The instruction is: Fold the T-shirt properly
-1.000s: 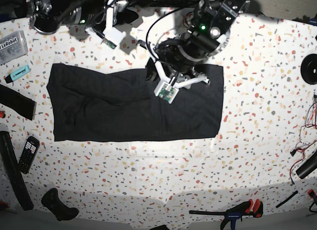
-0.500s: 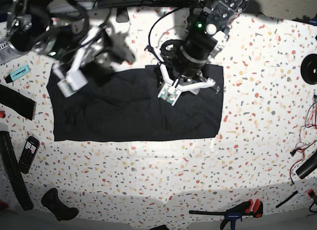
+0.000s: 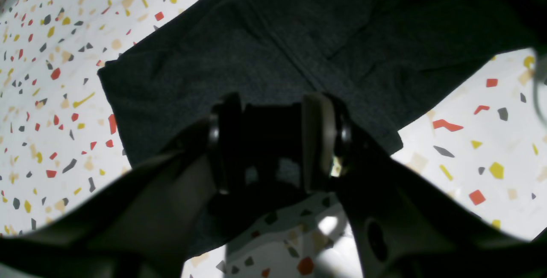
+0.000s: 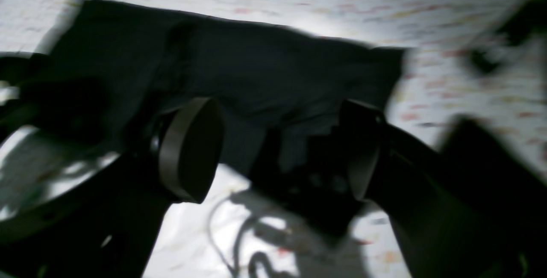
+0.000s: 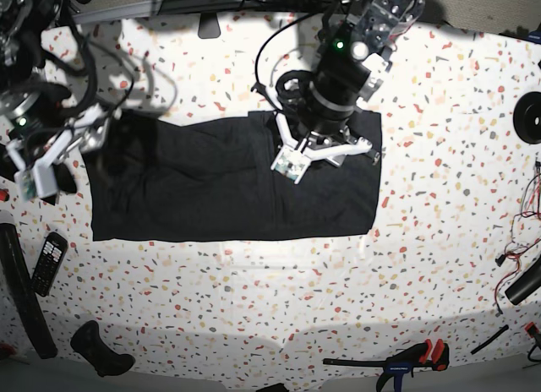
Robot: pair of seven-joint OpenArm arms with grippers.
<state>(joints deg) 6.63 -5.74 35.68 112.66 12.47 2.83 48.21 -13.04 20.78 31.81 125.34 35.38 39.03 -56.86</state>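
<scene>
Right, the T-shirt (image 5: 228,189) lies flat on the speckled bench (image 5: 279,299), folded into a wide dark rectangle, plain side up, mid-scene w/ its long edges running left-right. Left arm's over the shirt's right part; its fingers (image 3: 273,141) show in the left wrist view set a moderate gap apart, nothing between them, poised well above the cloth. A seam line crosses the cloth (image 3: 282,51) just beyond them. In the base view that gripper (image 5: 325,147) sits over the fabric near the far edge. Right arm's at the shirt's left end, far corner; its gripper (image 5: 80,151) hangs at the edge of the cloth. Right wrist view is blurred, but the fingers (image 4: 192,149) stand wide apart, empty, w/ the dark shirt (image 4: 265,77) spread beyond them. Off to the left on the bench: a calculator (image 5: 49,262) near the shirt's near-left corner, well apart from it. A clamp w/ red handle (image 5: 406,360) lies at the near edge, right of centre.
</scene>
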